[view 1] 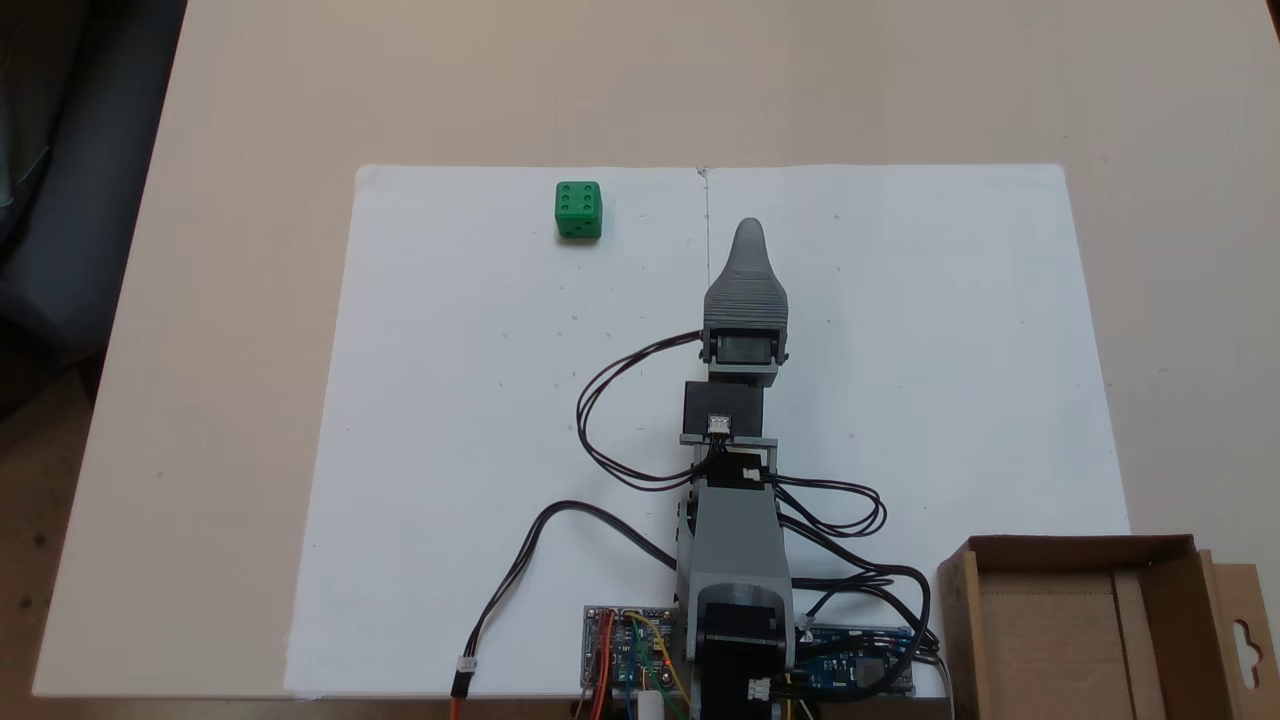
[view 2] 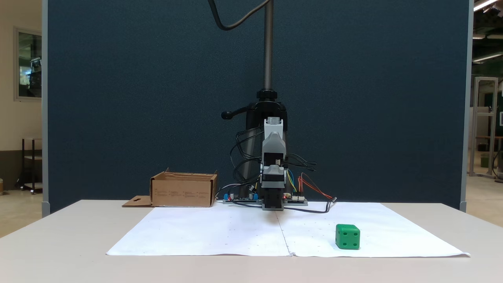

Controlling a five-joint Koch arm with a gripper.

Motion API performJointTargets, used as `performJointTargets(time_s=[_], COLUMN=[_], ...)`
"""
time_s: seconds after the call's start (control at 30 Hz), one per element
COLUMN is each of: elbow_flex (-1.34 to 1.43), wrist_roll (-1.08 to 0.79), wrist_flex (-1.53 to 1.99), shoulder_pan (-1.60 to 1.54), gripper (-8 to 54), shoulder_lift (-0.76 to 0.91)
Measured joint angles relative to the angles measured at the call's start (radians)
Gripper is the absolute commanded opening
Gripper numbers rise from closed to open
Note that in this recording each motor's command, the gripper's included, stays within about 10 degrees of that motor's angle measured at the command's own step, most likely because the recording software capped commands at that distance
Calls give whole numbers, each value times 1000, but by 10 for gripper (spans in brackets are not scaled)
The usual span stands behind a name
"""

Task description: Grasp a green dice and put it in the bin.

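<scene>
- Green dice [view 1: 578, 210]: in the top-down fixed view it rests on the white paper sheet [view 1: 480, 420], upper left, six pips on top, well apart from the arm. In the front fixed view the same dice [view 2: 347, 236] sits right of centre, near the front edge of the sheet [view 2: 220, 236].
- Arm [view 1: 735, 520]: raised well above the table, reaching forward along the sheet's centre seam, away from its base.
- Tool [view 1: 748, 235]: a single grey tapered tip shows from above; from the front the tool [view 2: 272, 200] is seen end-on and dark. Whether the jaws are apart or together cannot be told. It holds nothing visible.
- Circuit boards [view 1: 630, 660]: beside the arm base, with coloured and black cables; no marking readable.
- Bin [view 1: 1165, 560]: brown cardboard box at the lower right in the top-down view, with a side tab and hang-hole cutout. In the front view the bin [view 2: 184, 190] stands left of the arm; its printed lines are too small to read.
- Surface [view 1: 240, 300]: pale beige tabletop.
- Room: a dark blue partition [view 2: 137, 98] stands behind the surface.
</scene>
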Motion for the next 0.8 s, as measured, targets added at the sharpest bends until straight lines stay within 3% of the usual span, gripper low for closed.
performJointTargets(time_s=[0.5,0.8], elbow_flex=[-8,-322], wrist_roll=[0,0], wrist_flex=[8,563], shoulder_pan=[-28,-26], gripper=[422,432], shoulder_lift=[0,0])
